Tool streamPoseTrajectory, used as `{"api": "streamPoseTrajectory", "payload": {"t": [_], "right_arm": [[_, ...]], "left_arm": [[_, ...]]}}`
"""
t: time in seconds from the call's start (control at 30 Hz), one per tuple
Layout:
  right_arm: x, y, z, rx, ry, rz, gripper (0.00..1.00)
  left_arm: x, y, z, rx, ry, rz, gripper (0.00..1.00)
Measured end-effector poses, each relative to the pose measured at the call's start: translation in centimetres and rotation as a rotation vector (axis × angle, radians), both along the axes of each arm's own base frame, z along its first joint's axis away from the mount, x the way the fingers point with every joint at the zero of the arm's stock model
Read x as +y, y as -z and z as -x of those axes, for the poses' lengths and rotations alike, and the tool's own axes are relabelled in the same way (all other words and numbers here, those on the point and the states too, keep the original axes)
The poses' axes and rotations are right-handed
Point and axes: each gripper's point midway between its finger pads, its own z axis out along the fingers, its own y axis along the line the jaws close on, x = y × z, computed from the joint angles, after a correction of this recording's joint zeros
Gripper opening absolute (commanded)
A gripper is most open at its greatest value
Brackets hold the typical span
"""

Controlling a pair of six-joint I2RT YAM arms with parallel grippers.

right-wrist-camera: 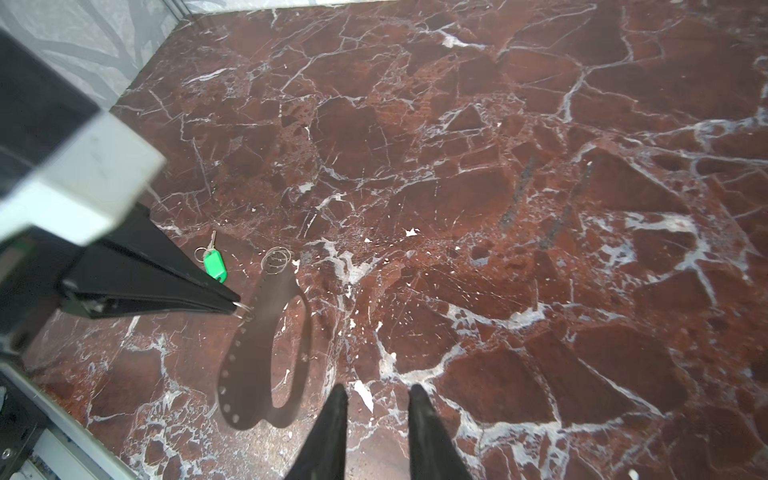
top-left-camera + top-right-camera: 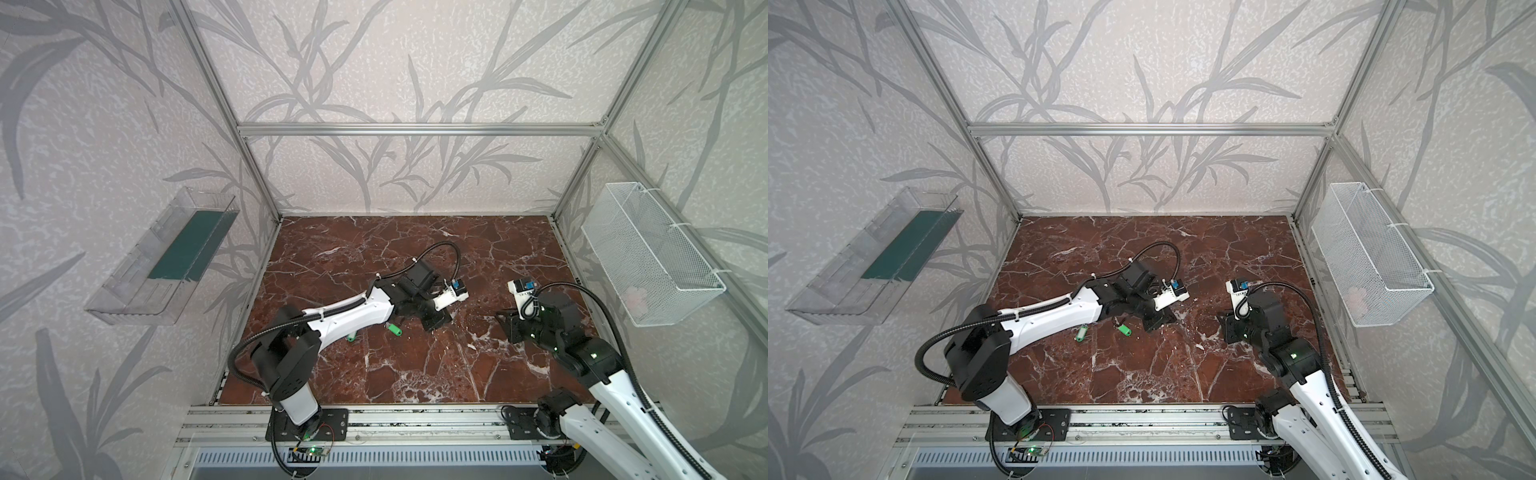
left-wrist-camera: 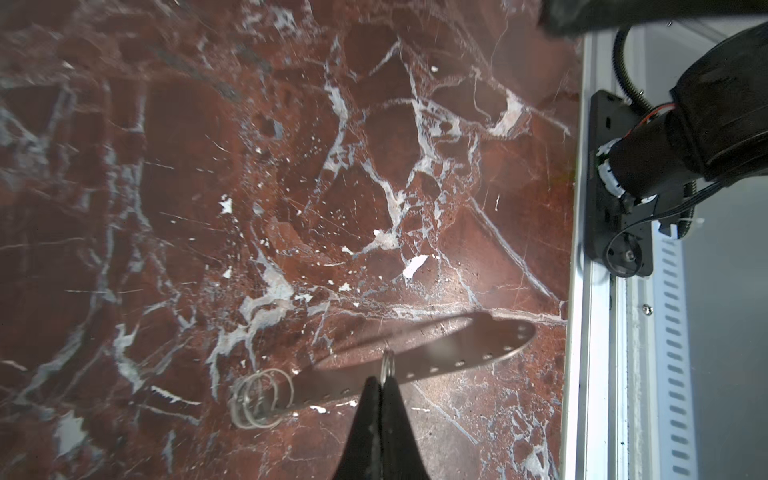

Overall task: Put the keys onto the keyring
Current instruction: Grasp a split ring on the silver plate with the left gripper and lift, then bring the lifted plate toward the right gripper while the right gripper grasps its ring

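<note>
The keyring [image 3: 457,353] is a flat grey crescent plate with a row of small holes, low over the marble. My left gripper [image 3: 381,380] is shut on a small metal ring [image 3: 388,365] at the plate's holed edge. Loose wire rings [image 3: 262,395] hang at one end of the plate. In the right wrist view the plate [image 1: 249,353] shows beside the left fingers [image 1: 208,297]. One green key [image 1: 214,264] with a metal key lies just behind them. Both top views show two green keys [image 2: 395,330] [image 2: 352,338] by the left arm. My right gripper [image 1: 378,392] stands open and empty near the plate's end.
A red-brown marble floor [image 2: 415,374] fills the cell, with an aluminium rail [image 2: 415,419] along the front. A clear shelf [image 2: 162,257] hangs on the left wall and a white mesh basket [image 2: 652,253] on the right wall. The right arm's base [image 3: 623,199] stands on the rail.
</note>
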Motion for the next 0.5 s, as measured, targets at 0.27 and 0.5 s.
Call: {"api": "streamPoseTrajectory", "payload": {"t": [0.27,0.5], "right_arm": [[3.1,-0.8,1.0,-0.178,-0.211,-0.099,0.27],[5.2,-2.9,1.6,-0.320,-0.380,-0.119,0.27]], "left_arm": [[0.7,-4.1,0.5,-0.137,0.051,0.201,0.00],[0.7,-6.5,1.8,-0.247,0.141,0.329,0.00]]}}
